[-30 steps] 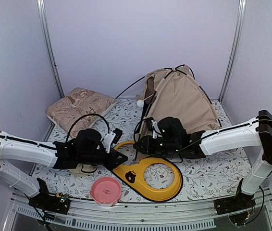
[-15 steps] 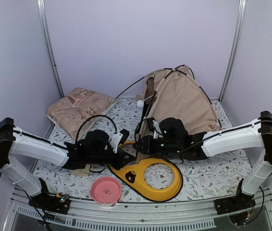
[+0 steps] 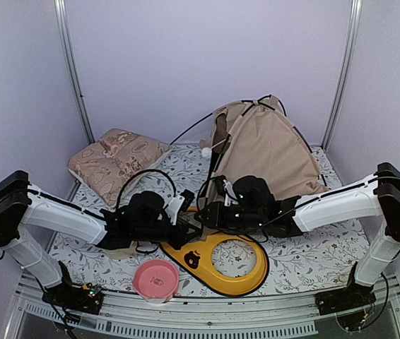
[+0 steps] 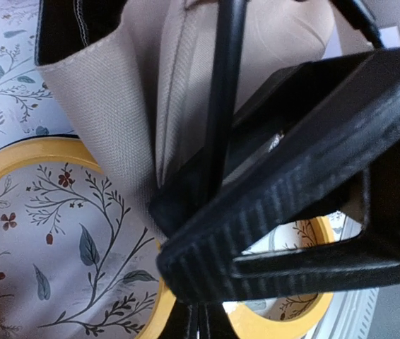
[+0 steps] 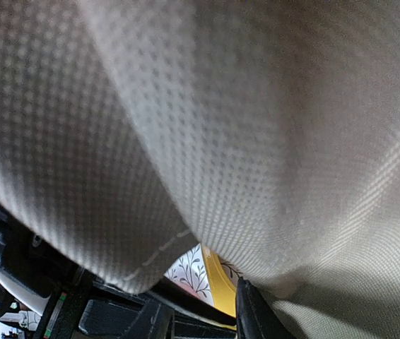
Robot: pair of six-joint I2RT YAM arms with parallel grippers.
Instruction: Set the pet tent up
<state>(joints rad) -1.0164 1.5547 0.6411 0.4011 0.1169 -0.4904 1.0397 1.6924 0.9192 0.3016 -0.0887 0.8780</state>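
You looked to be partway through fitting a pole. Your left gripper (image 4: 186, 247) was shut and empty near the thin black pole (image 4: 221, 106) beside the tent's front hem, over the yellow ring (image 3: 175, 253) by the table's (image 3: 313, 254) near edge. The pet tent (image 3: 267, 145) stood half raised toward the far right corner. Fabric filled the right wrist view, and your right gripper's (image 3: 203, 212) jaws stood part open. Next, I'd judge, the pole needed seating without buckling.

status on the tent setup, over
Left gripper jaws shut, empty. Right gripper at tent's hem, jaws part open. Pet tent partly up. Yellow ring lies beneath both.
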